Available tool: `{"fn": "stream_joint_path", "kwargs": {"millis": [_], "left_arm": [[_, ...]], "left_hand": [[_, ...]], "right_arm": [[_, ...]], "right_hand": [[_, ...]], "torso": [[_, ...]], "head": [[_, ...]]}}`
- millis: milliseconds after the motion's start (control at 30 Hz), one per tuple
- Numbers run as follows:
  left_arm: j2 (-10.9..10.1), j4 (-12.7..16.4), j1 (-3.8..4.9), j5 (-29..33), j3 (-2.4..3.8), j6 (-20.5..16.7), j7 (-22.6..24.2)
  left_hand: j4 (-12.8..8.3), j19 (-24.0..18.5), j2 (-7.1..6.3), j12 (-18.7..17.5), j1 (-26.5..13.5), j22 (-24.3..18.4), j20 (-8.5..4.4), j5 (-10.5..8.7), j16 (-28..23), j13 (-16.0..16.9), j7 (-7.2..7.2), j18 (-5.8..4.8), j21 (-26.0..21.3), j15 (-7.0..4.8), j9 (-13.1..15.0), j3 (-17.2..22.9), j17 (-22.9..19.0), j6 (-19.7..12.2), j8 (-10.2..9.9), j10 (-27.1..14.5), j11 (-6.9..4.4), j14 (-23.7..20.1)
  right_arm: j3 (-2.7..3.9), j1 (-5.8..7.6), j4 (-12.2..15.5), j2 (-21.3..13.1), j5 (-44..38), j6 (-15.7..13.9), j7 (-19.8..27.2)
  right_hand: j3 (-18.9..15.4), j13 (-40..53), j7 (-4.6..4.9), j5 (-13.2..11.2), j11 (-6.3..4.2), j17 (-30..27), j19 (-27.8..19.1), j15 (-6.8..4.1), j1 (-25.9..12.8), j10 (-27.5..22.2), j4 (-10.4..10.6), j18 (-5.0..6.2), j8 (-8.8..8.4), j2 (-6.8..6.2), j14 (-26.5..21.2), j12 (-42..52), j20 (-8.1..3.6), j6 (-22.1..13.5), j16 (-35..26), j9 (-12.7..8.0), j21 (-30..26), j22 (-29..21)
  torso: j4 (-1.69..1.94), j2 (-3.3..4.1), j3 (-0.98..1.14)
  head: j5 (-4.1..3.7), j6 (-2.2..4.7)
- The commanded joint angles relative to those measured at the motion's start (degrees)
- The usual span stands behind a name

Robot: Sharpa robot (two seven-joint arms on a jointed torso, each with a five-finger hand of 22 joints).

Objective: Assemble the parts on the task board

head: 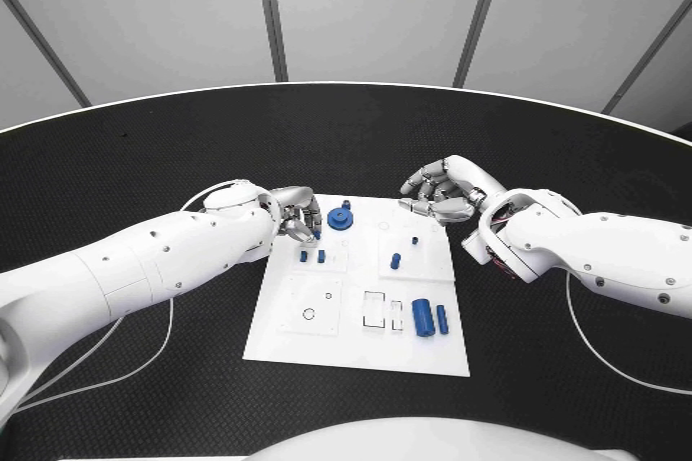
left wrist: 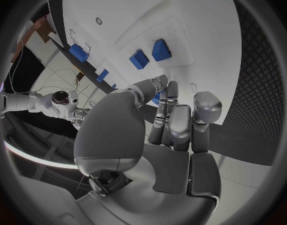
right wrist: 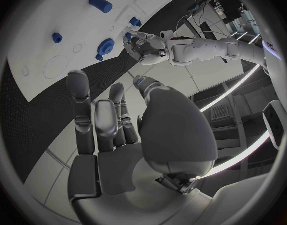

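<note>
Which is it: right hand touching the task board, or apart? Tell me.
Apart. The head view shows the right hand over the far right corner of the task board, raised well above it.

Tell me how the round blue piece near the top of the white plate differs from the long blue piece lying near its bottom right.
The round blue piece is disc-shaped with a raised middle; the long blue piece is a cylinder lying on its side. The round piece sits at the task board's far edge, right beside the left hand; the long piece lies near the board's near right corner, away from both hands. Both are blue and rest on the board, neither held.
</note>
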Motion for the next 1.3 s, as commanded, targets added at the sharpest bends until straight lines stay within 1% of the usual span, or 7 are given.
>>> {"fn": "stream_joint_path", "kwargs": {"millis": [33,200,333,567,733,1100,1300], "left_arm": [[0.0,0.0,0.0,0.0,0.0,0.1,0.0],[0.1,-0.1,0.0,0.0,0.0,0.3,0.0],[0.2,-0.2,0.0,0.0,0.0,0.3,0.0],[0.3,-0.3,-0.02,0.0,0.0,0.2,0.1],[0.4,-0.3,-0.06,0.0,0.0,0.5,0.1],[0.4,-0.5,-0.17,0.0,-0.01,1.0,-0.2],[0.3,-0.6,-0.2,0.0,-0.01,0.3,-0.2]], "left_hand": [[0.0,0.0,0.04,-0.2,-0.6,-0.1,-0.03,-0.16,-0.2,0.0,-0.03,-0.92,0.1,-0.18,0.1,-0.2,-0.1,0.4,-0.3,0.4,0.14,-0.1],[0.0,0.0,0.04,-0.2,-0.6,-0.1,-0.03,-0.16,-0.2,0.0,-0.03,-0.92,0.1,-0.18,0.1,-0.2,-0.1,0.4,-0.3,0.4,0.14,-0.1],[0.0,0.0,-0.01,-0.2,-0.7,-0.1,-0.04,-0.16,-0.2,0.1,-0.02,-0.91,0.0,-0.18,0.1,-0.3,0.1,0.3,-0.4,0.4,0.15,-0.1],[0.0,0.0,-0.02,-0.2,-0.7,-0.1,-0.04,-0.16,-0.1,0.1,-0.01,-0.91,0.0,-0.18,0.1,-0.3,0.2,0.3,-0.4,0.4,0.16,0.0],[0.0,0.0,-0.02,-0.2,-0.7,-0.1,-0.04,-0.16,-0.1,0.1,-0.01,-0.91,0.0,-0.18,0.1,-0.3,0.2,0.3,-0.4,0.4,0.16,0.0],[0.0,-0.1,-0.01,-0.3,-0.7,-0.2,-0.04,-0.15,-0.2,0.1,0.02,-0.9,0.0,-0.16,0.1,-0.2,-0.2,0.2,-0.5,0.4,0.18,-0.1],[0.0,-0.1,0.02,-0.3,-0.7,-0.3,-0.04,-0.14,-0.2,0.1,0.03,-0.89,0.0,-0.16,0.1,-0.2,0.0,0.2,-0.5,0.4,0.19,-0.1]], "right_arm": [[0.0,0.0,0.0,0.0,0.0,0.0,0.0],[0.0,0.0,0.0,0.0,0.0,0.0,0.0],[0.0,0.0,0.0,0.0,0.0,0.0,0.0],[0.0,0.0,0.0,0.0,0.0,0.1,0.0],[0.0,0.0,-0.1,0.0,0.0,0.1,0.0],[0.0,0.0,-0.1,0.0,0.0,0.1,0.0],[0.0,0.0,-0.2,0.0,0.0,0.1,0.0]], "right_hand": [[0.3,-0.1,0.02,0.2,0.0,0.1,0.4,-0.33,0.1,0.6,-0.1,0.77,0.22,-0.44,0.2,0.2,-0.02,0.2,-0.3,0.1,-0.2,-0.1],[0.3,-0.1,0.02,0.2,0.0,0.1,0.4,-0.33,0.1,0.6,-0.1,0.77,0.22,-0.44,0.2,0.2,-0.02,0.2,-0.3,0.1,-0.2,-0.1],[0.3,-0.1,0.02,0.2,0.0,0.1,0.4,-0.33,0.1,0.6,-0.1,0.77,0.22,-0.44,0.2,0.2,-0.02,0.2,-0.3,0.1,-0.2,-0.1],[0.3,-0.1,0.02,0.2,0.0,0.1,0.4,-0.33,0.1,0.6,-0.1,0.77,0.22,-0.44,0.2,0.2,-0.02,0.2,-0.3,0.1,-0.2,-0.1],[0.3,-0.1,0.02,0.2,0.0,0.1,0.4,-0.33,0.1,0.6,-0.1,0.77,0.22,-0.44,0.2,0.2,-0.02,0.2,-0.3,0.1,-0.2,-0.1],[0.3,-0.1,0.02,0.2,0.0,0.1,0.4,-0.33,0.1,0.6,-0.1,0.77,0.22,-0.44,0.2,0.2,-0.02,0.2,-0.3,0.1,-0.2,-0.1],[0.6,-0.4,0.04,0.3,0.01,0.2,0.7,-0.34,0.0,0.6,-0.3,0.74,0.24,-0.51,0.3,0.2,-0.07,0.1,-0.6,0.0,-0.6,-0.3]], "torso": [[-0.03,-0.03,0.01],[-0.04,-0.02,0.05],[-0.02,-0.01,0.02],[-0.02,-0.03,0.04],[0.02,-0.06,0.02],[-0.04,-0.05,-0.01],[0.01,0.0,-0.02]], "head": [[0.01,-0.03],[-0.01,-0.01],[-0.04,-0.03],[-0.02,-0.06],[-0.01,-0.09],[0.07,-0.09],[0.11,-0.04]]}}
